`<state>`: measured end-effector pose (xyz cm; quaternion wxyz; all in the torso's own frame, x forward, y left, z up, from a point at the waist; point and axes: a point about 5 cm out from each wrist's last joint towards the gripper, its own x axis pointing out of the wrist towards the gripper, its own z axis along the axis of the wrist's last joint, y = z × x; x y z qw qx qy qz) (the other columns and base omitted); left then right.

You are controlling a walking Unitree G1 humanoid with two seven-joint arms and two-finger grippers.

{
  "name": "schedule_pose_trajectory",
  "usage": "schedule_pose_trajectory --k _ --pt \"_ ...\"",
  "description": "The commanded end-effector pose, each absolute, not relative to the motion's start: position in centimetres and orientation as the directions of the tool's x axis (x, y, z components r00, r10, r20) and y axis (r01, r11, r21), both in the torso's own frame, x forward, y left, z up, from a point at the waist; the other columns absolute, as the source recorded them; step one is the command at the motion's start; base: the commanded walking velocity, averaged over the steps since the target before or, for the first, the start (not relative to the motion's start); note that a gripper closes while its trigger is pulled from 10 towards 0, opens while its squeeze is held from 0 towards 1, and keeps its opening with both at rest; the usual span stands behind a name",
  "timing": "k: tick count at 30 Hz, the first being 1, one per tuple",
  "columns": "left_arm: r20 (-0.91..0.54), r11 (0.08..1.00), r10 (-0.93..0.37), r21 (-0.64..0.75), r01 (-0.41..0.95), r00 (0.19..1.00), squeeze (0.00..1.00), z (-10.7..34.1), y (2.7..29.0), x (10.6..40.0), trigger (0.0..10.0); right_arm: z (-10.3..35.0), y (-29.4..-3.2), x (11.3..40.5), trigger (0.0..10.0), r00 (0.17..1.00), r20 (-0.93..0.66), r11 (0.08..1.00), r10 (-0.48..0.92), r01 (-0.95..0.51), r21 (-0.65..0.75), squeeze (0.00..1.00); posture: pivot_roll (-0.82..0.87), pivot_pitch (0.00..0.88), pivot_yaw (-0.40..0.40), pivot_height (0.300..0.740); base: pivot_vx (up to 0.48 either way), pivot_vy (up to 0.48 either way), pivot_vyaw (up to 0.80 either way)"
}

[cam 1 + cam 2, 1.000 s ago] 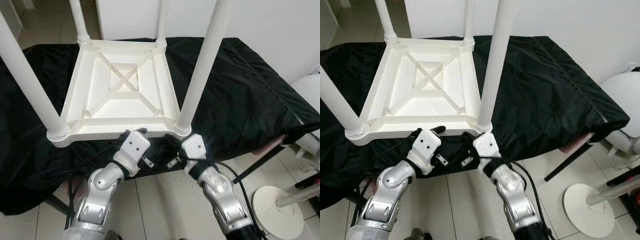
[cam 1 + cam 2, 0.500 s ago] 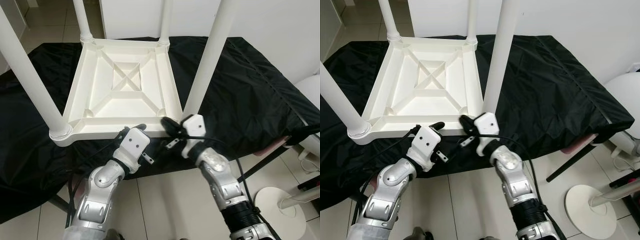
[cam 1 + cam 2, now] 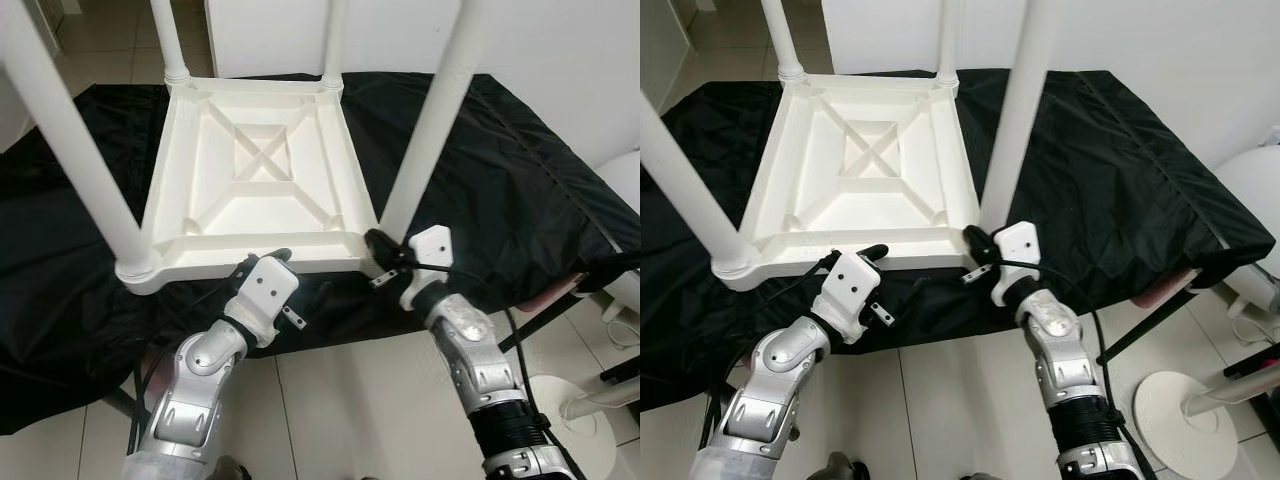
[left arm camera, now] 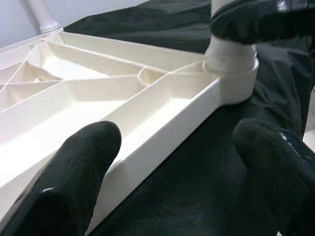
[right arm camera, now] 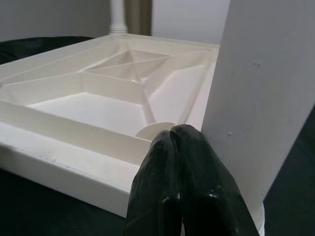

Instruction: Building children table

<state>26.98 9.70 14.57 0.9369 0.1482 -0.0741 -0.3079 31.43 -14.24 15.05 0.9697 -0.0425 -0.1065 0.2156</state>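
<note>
A white plastic table (image 3: 262, 170) lies upside down on a black cloth (image 3: 500, 190) that covers the work surface, its ribbed underside facing up and its 4 round legs standing upright from the corners. The near right leg (image 3: 428, 135) rises steeply past the top of the head views, and the near left leg (image 3: 75, 150) does the same on the other side.

The right gripper (image 3: 980, 243) is at the base of the near right leg, at the table's near right corner. In the right wrist view its 2 black fingers (image 5: 182, 182) are pressed together with no gap between them, tips resting against the corner just beside the leg, holding nothing.

The left gripper (image 3: 262, 258) sits at the table's near edge, about midway along it. In the left wrist view its fingers (image 4: 74, 167) are spread wide apart, one over the rim of the table and the other over the black cloth, with nothing between them.

Pale tiled floor (image 3: 340, 400) shows below the cloth, and a round white stand base (image 3: 1180, 420) sits on it to the robot's right
</note>
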Motion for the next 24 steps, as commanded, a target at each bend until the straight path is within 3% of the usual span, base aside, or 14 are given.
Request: schedule_pose_trajectory --k 1,11,18,24 --pt "0.053 0.793 -0.564 0.314 0.522 0.824 0.0 14.3 9.7 27.0 10.0 15.0 -16.2 31.7 10.0 0.916 0.193 0.936 0.351 -0.335 -0.111 0.0 -0.05 0.119 -0.026 0.74 0.0 0.0 0.0" --pt "0.041 0.784 -0.573 0.32 0.532 0.819 0.0 14.1 9.6 27.1 10.0 14.9 -18.8 31.8 10.0 0.946 0.183 0.961 0.268 -0.248 -0.123 0.0 -0.06 0.119 -0.02 0.74 0.0 0.0 0.0" --pt "0.033 0.769 -0.588 0.332 0.546 0.808 0.0 14.0 9.4 27.3 10.0 14.6 -16.1 30.9 10.0 0.909 0.19 0.927 0.371 -0.35 -0.135 0.0 -0.06 0.121 -0.026 0.74 0.0 0.0 0.0" --pt "0.029 0.791 -0.559 0.317 0.522 0.829 0.0 13.9 9.6 27.2 10.0 14.1 -15.0 30.0 10.0 0.92 0.205 0.943 0.333 -0.318 -0.103 0.0 -0.06 0.12 -0.029 0.74 0.0 0.0 0.0"
